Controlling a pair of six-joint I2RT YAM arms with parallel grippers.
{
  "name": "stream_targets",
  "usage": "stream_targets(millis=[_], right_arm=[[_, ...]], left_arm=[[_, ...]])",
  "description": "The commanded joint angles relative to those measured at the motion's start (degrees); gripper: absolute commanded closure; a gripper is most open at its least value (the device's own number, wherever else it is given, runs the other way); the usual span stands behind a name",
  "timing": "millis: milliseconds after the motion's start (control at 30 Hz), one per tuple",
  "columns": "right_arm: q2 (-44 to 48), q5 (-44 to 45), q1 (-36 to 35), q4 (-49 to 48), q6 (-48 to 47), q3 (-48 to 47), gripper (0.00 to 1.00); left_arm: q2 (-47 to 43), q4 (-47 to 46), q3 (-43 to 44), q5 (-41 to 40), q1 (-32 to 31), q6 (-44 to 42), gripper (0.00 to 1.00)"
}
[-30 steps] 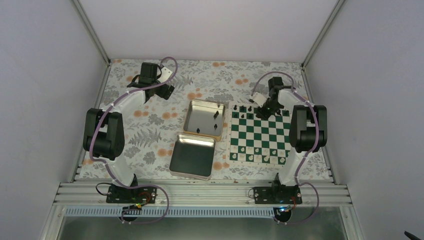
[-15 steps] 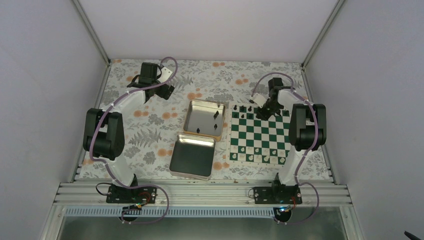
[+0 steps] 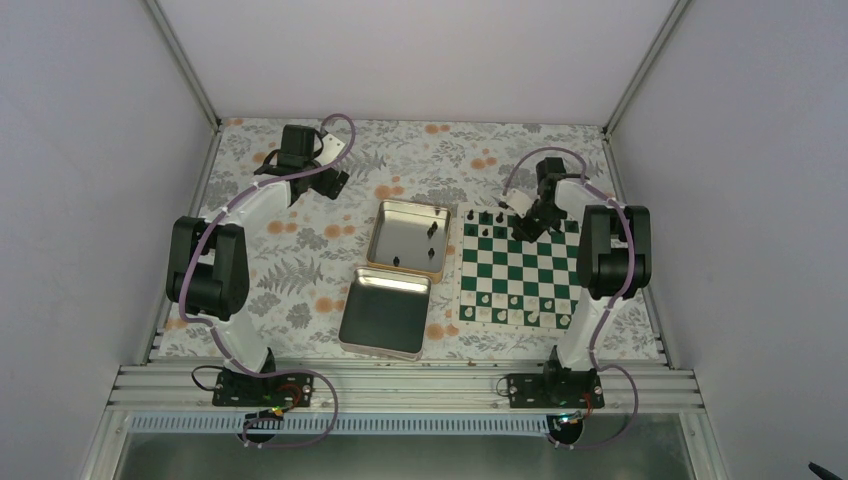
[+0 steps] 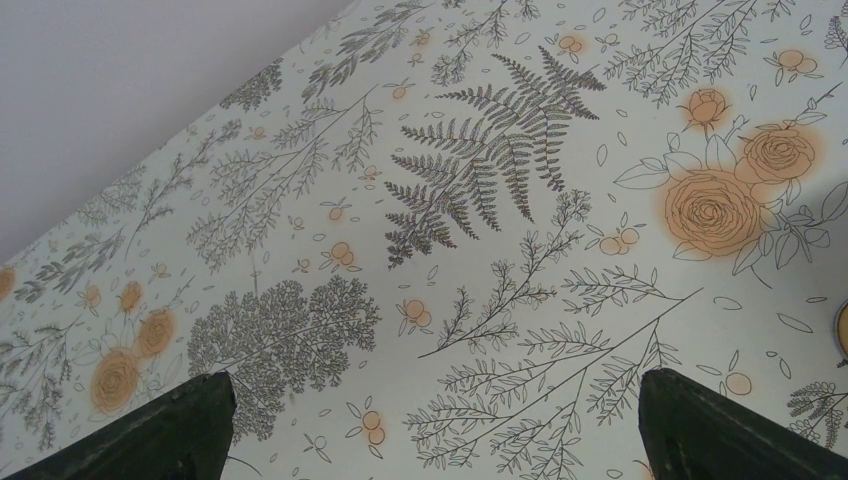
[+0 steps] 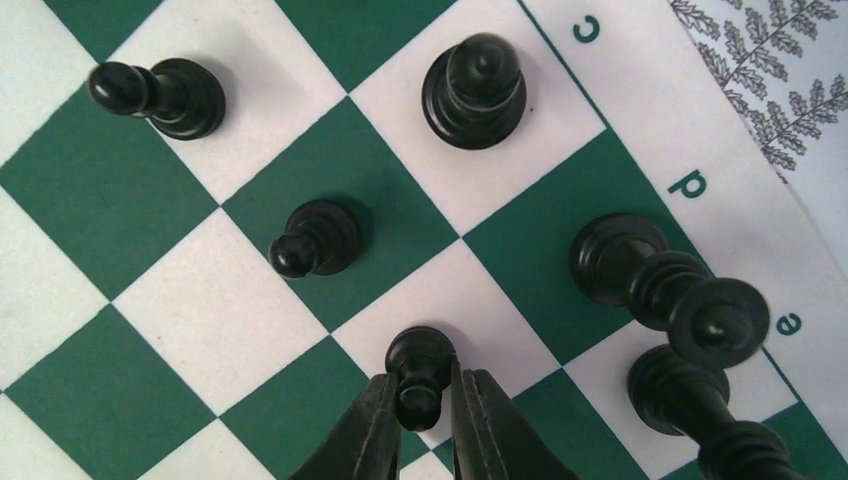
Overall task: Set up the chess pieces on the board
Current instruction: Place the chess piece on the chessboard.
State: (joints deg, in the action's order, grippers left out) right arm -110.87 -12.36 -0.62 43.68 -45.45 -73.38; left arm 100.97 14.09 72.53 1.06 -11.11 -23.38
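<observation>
Your right gripper is slightly open around the rounded head of a small glossy black pawn, upright on a white square near the far edge of the flat green-and-white chessboard. Your left gripper gapes wide, empty, above the floral-patterned bench.

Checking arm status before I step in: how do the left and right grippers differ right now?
The left gripper stands wide open and empty; the right gripper is slightly open around a black pawn. The left gripper hangs over bare flowered tablecloth, the right gripper over the board. Both are dark and point downward.
</observation>
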Motion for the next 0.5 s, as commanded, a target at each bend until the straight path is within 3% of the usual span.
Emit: stream_targets(millis=[0, 467], right_arm=[[-0.70, 0.06, 0.50, -0.09, -0.87, -0.09, 0.84], [6.49, 3.78, 1.15, 5.15, 0.08, -0.95, 0.71]], left_arm=[[0.85, 0.02, 1.57, 0.21, -0.26, -0.18, 0.00], [0.90, -0.19, 1.38, 0.28, -0.24, -0.18, 0.00]])
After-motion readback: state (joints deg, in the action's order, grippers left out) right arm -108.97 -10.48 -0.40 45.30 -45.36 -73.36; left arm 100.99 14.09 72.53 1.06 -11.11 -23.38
